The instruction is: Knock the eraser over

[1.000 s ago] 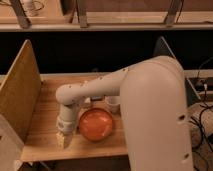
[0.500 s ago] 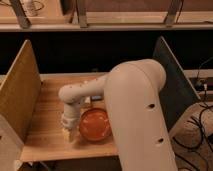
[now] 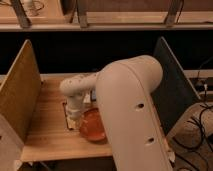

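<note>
My gripper point(image 3: 73, 120) hangs at the end of the white arm point(image 3: 130, 110), low over the wooden table point(image 3: 45, 130), right at the left rim of the orange plate point(image 3: 92, 125). A small dark edge point(image 3: 64, 107) shows just left of the gripper; it may be the eraser, but most of it is hidden behind the wrist. A pale tan patch sits under the gripper, and I cannot tell what it is. A small blue block point(image 3: 93, 95) peeks out behind the arm, beyond the plate.
A tan side panel point(image 3: 20, 95) walls the table's left and a dark panel point(image 3: 172, 85) its right. The bulky upper arm hides the table's right half. Cables point(image 3: 200, 120) lie on the floor at the right.
The gripper has moved away from the table's front edge, up along the plate's left rim. The upper arm has swung further into view and hides more of the table.
</note>
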Controlling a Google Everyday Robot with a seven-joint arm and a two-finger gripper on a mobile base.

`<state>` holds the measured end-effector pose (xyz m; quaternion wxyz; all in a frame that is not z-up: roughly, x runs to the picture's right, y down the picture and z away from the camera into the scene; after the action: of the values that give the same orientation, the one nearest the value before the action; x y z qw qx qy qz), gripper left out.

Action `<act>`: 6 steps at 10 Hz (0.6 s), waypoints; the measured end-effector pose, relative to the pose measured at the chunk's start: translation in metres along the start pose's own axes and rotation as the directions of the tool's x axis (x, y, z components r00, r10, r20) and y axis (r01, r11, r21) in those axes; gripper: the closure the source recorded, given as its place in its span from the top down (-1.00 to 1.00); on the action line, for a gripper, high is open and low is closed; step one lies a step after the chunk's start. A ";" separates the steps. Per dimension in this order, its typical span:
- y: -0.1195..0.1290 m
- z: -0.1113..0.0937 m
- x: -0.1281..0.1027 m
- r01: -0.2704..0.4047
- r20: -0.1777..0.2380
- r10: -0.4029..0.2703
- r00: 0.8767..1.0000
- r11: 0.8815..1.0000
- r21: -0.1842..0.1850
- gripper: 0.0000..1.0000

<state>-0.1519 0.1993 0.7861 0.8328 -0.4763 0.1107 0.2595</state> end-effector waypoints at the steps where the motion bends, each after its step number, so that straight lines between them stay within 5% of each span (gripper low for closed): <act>1: -0.018 -0.012 0.003 -0.032 0.014 0.032 0.999 0.999 0.038 -1.00; 3: -0.044 -0.029 0.014 -0.092 0.032 0.089 0.996 0.991 0.093 -1.00; 6: -0.064 -0.071 0.055 -0.179 0.027 0.177 0.984 0.963 0.201 -1.00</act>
<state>-0.0664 0.1303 0.7721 0.8508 -0.3759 0.1753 0.3226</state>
